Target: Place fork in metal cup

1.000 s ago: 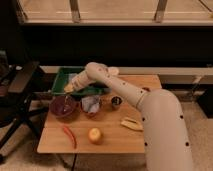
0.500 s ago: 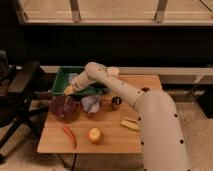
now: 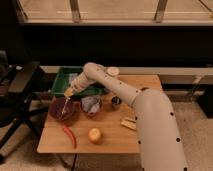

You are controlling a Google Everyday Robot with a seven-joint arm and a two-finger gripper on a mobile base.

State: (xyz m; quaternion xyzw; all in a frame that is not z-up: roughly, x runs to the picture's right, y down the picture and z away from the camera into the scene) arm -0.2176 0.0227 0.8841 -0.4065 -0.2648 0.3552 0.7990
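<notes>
Largest: the cream-coloured arm (image 3: 150, 125), rising from the lower right, bent at an elbow, sloping down leftward to the gripper (image 3: 68, 92). Gripper low over the far-left part of the table, at the front edge of the green tray. Released or clenched: cannot tell.

Next, the wooden table (image 3: 112, 142), spread beneath the gripper, out to its right and toward the camera. Black chair (image 3: 20, 92) off to the gripper's left, past the table edge. Green tray (image 3: 60, 80) directly behind the gripper, partly covered by the forearm.

Dark purple bowl (image 3: 64, 110) just below the gripper, nearer the camera. Paler greyish bowl (image 3: 91, 105) just right of that one. Red chilli (image 3: 69, 136) well below the gripper, near the front edge. Round yellow fruit (image 3: 94, 135) right of the chilli. Yellowish banana-like piece (image 3: 128, 123) well to the gripper's right, close against the arm. Cream-coloured cup (image 3: 113, 71) up and right of the gripper, behind the arm.

Metal cup (image 3: 116, 102): small, upright, dark inside, well right of the gripper, beyond the greyish bowl. Fork (image 3: 63, 107): hard to make out, only a thin faint line dropping from the gripper's tip over the dark purple bowl. Held or not, cannot tell. Well apart from the metal cup, the greyish bowl between.
</notes>
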